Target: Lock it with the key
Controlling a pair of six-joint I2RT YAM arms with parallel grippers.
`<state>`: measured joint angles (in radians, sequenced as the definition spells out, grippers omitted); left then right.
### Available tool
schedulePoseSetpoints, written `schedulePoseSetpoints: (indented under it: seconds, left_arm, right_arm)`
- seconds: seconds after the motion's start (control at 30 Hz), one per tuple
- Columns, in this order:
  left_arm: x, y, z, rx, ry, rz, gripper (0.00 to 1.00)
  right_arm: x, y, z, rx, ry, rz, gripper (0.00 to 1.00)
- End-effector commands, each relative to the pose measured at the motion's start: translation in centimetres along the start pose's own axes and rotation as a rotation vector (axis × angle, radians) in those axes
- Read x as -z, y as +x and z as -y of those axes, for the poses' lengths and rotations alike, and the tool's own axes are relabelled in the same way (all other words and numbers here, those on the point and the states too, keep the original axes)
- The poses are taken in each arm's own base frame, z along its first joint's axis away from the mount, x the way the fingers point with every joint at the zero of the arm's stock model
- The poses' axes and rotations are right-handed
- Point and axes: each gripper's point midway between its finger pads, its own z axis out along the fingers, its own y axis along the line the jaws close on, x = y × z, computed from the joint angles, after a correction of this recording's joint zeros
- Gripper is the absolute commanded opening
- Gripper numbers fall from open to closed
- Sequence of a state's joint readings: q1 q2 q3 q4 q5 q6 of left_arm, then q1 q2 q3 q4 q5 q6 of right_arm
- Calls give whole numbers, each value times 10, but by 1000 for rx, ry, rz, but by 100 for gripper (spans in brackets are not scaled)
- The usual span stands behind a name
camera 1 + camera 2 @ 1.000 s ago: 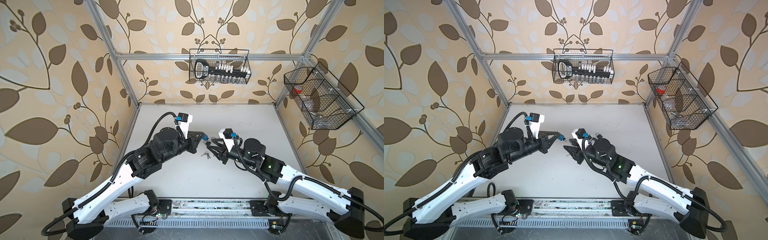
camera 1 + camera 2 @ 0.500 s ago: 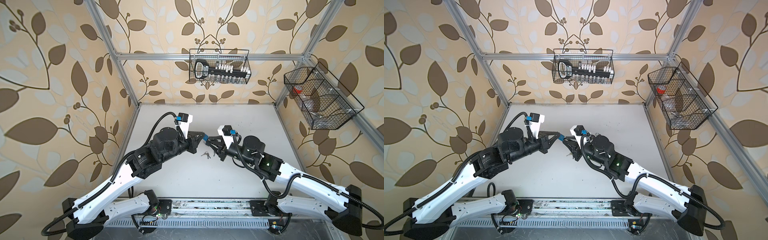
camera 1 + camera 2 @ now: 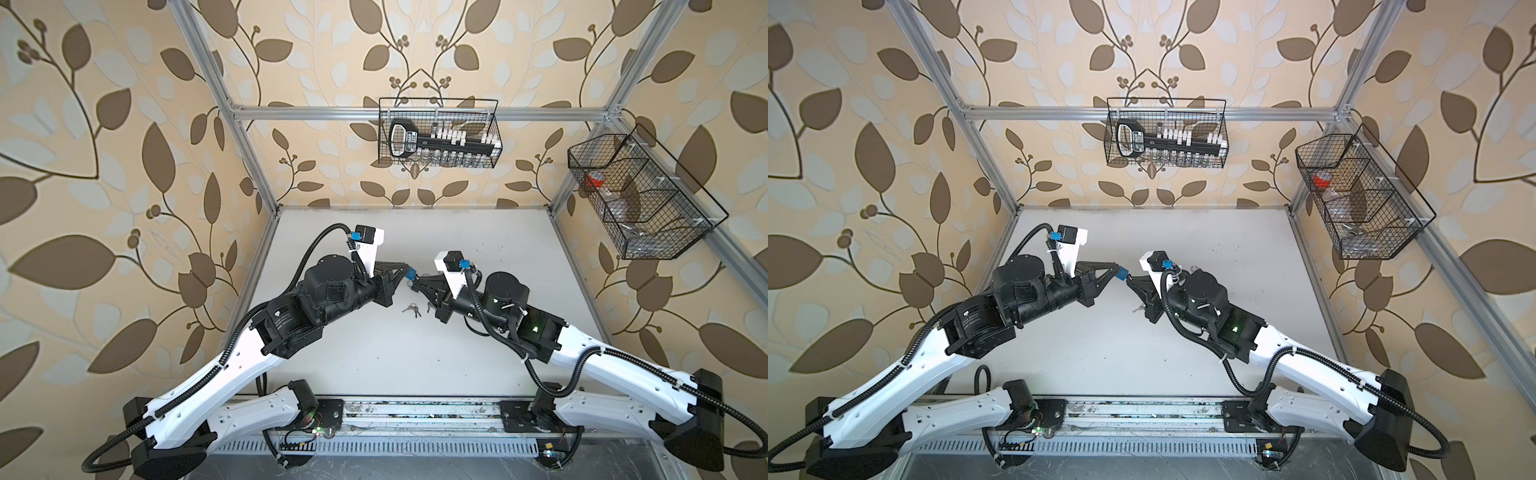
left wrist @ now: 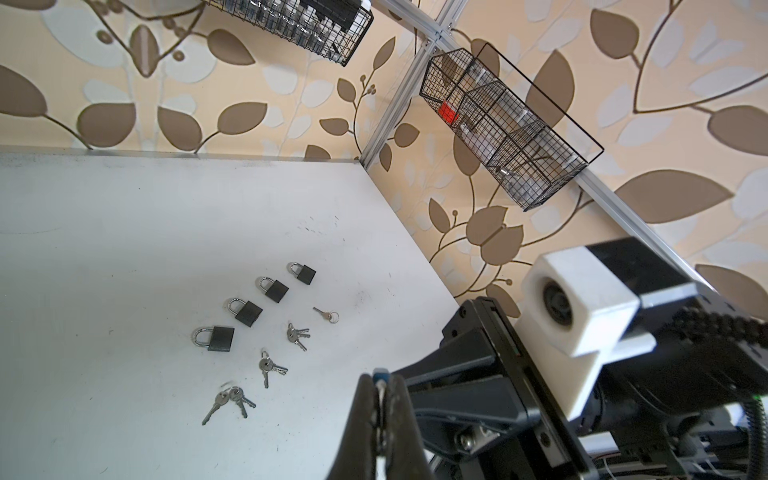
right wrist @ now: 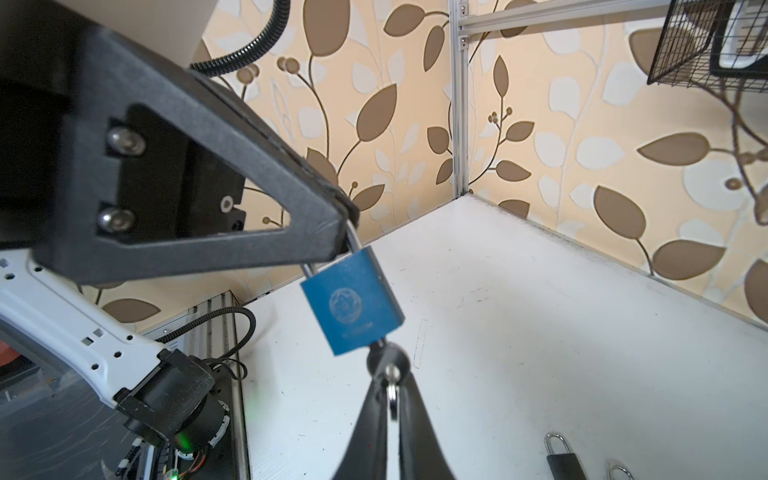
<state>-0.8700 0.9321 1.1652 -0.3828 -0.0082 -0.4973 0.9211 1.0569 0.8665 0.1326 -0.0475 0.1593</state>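
left gripper [image 5: 345,222] pinched shut on the shackle [image 5: 354,243] of the blue padlock [image 5: 352,302] — right gripper [image 5: 392,401] clamped on the key [image 5: 388,360] in its base.

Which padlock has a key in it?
The blue padlock, held up by the left gripper; the four black padlocks lie keyless on the table.

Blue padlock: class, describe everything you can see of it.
The blue padlock has a flat blue metal-looking body with a faint round emblem and a silvery shackle. It hangs tilted above the white table, shackle pinched in the shut left gripper. A key sits at its underside, gripped by the right gripper.
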Motion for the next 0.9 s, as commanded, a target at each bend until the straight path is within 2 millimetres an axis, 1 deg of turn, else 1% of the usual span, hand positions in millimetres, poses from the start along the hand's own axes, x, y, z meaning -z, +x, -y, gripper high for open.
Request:
schedulePoseSetpoints:
  seconds: [0.0,0.07,0.2,0.27,0.37,0.53,0.7,0.8,0.87]
  left_arm:
    - [6,-10,8,5,38,45,0]
    - [6,-10,9,5,40,44,0]
    - [8,-10,8,8,41,45,0]
    - [11,-11,8,10,38,52,0]
    - [16,-15,7,12,33,71,0]
    - [31,-25,9,15,34,116,0]
    - [44,-35,11,3,34,156,0]
    - [48,-35,7,-7,10,155,0]
    - [49,-34,2,-10,-20,149,0]
  right_arm:
    - [4,-12,-1,-9,4,32,5]
    - [5,-12,-1,-12,6,34,0]
    - [9,-13,0,-12,10,38,0]
    - [11,-11,2,-11,21,33,0]
    - [12,0,6,-16,42,11,0]
    - [14,31,15,-45,78,-48,0]
    - [18,46,19,-54,97,-83,0]
    - [20,49,23,-53,114,-94,0]
    - [20,55,25,-52,128,-123,0]
